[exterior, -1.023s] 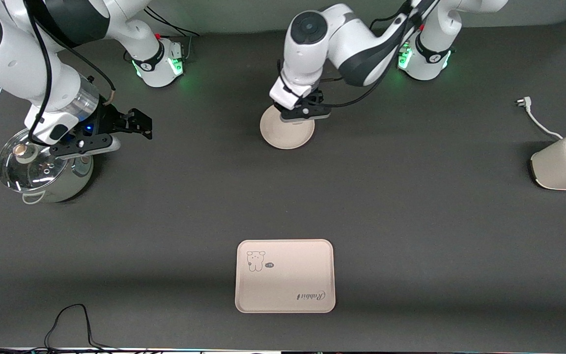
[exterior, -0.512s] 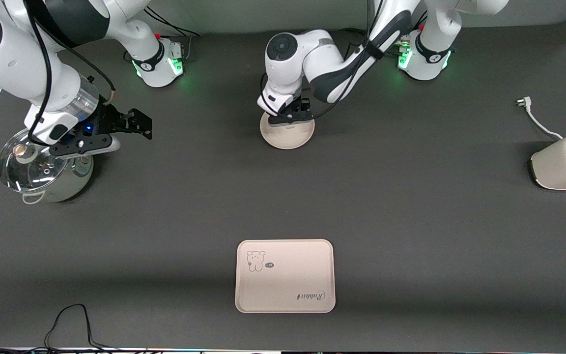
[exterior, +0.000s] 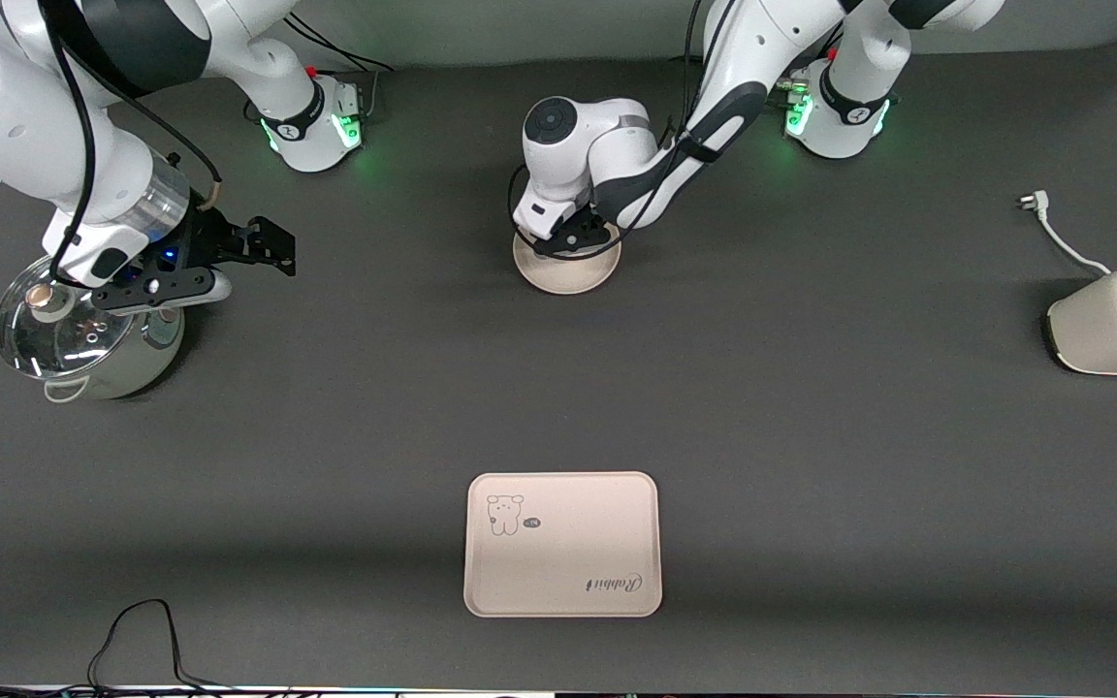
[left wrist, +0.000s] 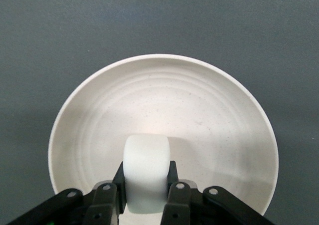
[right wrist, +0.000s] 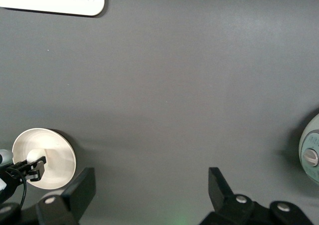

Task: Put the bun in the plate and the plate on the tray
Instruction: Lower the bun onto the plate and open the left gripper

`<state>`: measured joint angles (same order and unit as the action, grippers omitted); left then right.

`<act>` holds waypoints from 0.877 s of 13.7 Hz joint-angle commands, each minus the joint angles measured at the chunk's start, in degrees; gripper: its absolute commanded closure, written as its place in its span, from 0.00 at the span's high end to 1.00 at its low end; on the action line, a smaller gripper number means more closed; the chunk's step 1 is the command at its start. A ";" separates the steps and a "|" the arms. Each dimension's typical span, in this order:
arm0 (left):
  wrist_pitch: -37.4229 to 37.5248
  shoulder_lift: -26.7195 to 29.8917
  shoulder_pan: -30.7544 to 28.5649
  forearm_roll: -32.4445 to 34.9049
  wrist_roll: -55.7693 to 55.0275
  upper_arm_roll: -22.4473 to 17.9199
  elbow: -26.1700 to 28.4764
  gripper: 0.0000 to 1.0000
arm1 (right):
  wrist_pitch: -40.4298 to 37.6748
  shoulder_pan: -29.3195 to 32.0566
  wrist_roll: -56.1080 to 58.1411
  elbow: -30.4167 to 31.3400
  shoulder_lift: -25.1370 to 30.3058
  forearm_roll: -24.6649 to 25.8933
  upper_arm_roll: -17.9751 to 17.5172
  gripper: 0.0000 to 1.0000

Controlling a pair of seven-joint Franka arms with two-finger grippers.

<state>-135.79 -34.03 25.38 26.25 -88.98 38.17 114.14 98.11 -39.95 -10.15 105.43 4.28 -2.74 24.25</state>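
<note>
Front view: left gripper [exterior: 568,239] sits low over the plate [exterior: 568,273]; tray [exterior: 563,544] lies nearer the camera, well apart. Left wrist view: its fingers [left wrist: 172,177] clamp the bun [left wrist: 145,175] inside the plate [left wrist: 199,110]. Right wrist view: right gripper [right wrist: 149,195] waits with fingers spread wide, over bare table [right wrist: 174,85] beside the pot [right wrist: 310,157].

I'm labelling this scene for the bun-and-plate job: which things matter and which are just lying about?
Job:
- bun, held by the left gripper over the plate
- tray

Lying about:
- pot, under the waiting right gripper
- toaster
- cable
</note>
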 commanded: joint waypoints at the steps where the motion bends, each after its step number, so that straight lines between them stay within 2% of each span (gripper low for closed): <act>1: -0.44 0.37 1.16 1.17 -3.30 -0.64 -0.50 0.34 | -0.37 -0.30 -1.28 0.04 0.56 0.54 0.09 1.00; 4: -1.40 -0.15 1.86 1.08 -4.88 -0.64 -0.50 0.36 | -0.37 -0.30 -1.28 0.04 0.47 0.54 0.09 1.00; 5: -1.41 -0.50 1.87 1.08 -5.24 -0.64 -0.59 0.62 | -0.37 -0.39 -1.28 0.04 0.56 0.54 0.09 1.00; 6: -1.58 -0.51 1.87 1.08 -5.59 -0.73 -0.59 1.00 | -0.37 -0.39 -1.37 -0.05 0.47 0.54 0.09 1.00; 10: -0.88 -0.07 1.25 1.08 -5.77 -0.73 -0.94 1.00 | -0.37 -0.39 -1.37 -0.05 0.47 0.46 0.01 1.00; 12: 0.34 0.37 -0.15 1.17 -4.72 -0.99 -3.57 1.00 | -0.37 -0.39 -1.37 -0.05 0.47 0.46 0.01 1.00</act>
<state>-136.80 -34.36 25.98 26.33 -93.35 37.56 112.91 98.10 -39.96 -10.17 105.44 4.27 -2.74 24.25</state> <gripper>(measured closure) 0.000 0.000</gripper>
